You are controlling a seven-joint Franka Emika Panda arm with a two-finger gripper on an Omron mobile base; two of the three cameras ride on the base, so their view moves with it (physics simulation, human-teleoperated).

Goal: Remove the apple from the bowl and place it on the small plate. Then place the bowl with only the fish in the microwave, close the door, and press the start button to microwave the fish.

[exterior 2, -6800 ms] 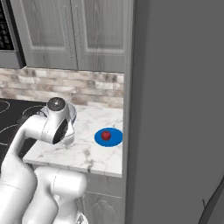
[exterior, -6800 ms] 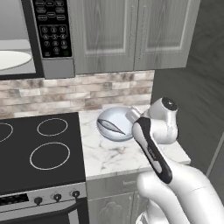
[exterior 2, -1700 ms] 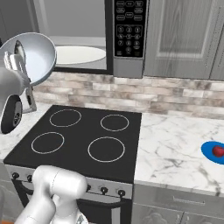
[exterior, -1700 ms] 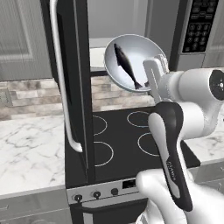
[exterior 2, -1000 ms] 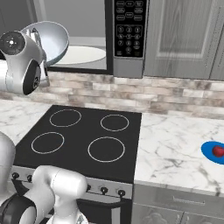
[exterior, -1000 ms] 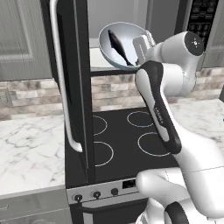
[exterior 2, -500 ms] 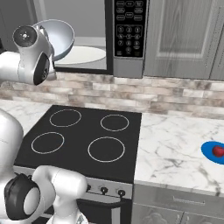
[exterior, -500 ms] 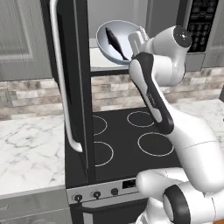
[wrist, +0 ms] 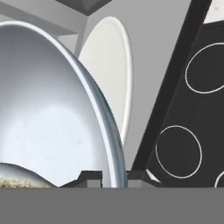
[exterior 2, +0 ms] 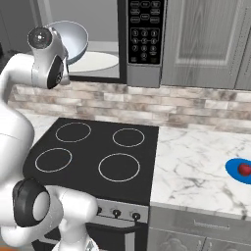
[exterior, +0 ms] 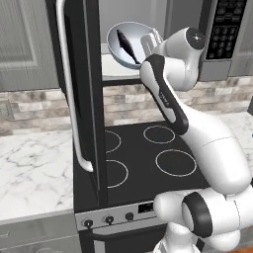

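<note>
Jaws clamped on bowl (exterior: 129,43) rim w/ fish (exterior: 127,46) inside, at microwave (exterior 2: 117,41) opening; keypad text unreadable.

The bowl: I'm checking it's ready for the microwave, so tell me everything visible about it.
The round, glossy white-bluish bowl is held up at the open microwave's mouth, tipped steeply, the gripper's jaws shut on its rim. A slim dark-backed fish lies inside; no apple. It hangs above the white turntable plate, not yet set down.
</note>
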